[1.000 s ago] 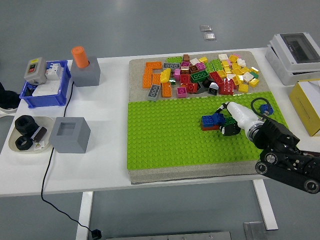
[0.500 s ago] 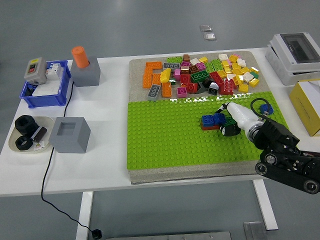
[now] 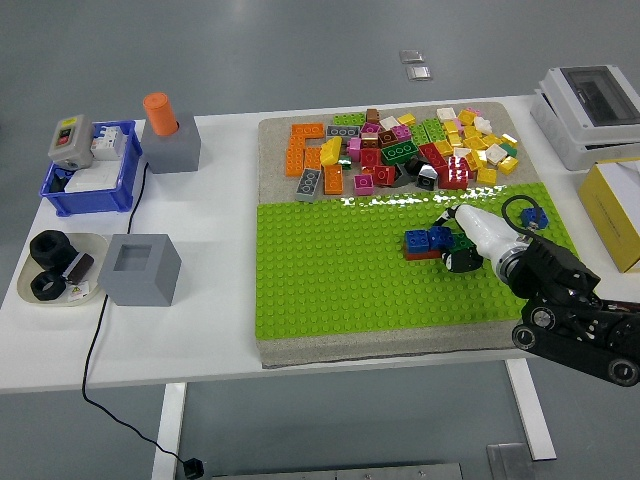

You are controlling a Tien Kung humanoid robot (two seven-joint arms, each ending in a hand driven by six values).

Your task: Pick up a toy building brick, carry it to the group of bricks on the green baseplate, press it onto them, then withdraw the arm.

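My right hand (image 3: 458, 238) lay over the right part of the green baseplate (image 3: 330, 280), reaching in from the lower right corner, and it was the only hand of mine over the table; my left was nowhere in view. The group of bricks (image 3: 428, 242), blue on top with a darker brick under them, sat on the baseplate just to the left of my fingertips, touching or very nearly touching them. Its long axis ran roughly left to right, so one short end faced me. I could not tell from this angle how far my fingers were curled or whether anything was between them: the white back of the hand hid them, and only dark fingertips showed beside the group. A blue brick seemed already seated on the stack, so I judged the pressing done or almost done, and the move left to me was the withdrawal. That turned on one thing: the group lay to my left and slightly ahead, so my arm had to pull back to the right and toward the table's near edge, away from the stack, without dragging across it. The pile of loose bricks (image 3: 400, 150) lay well beyond, along the far strip of the board.
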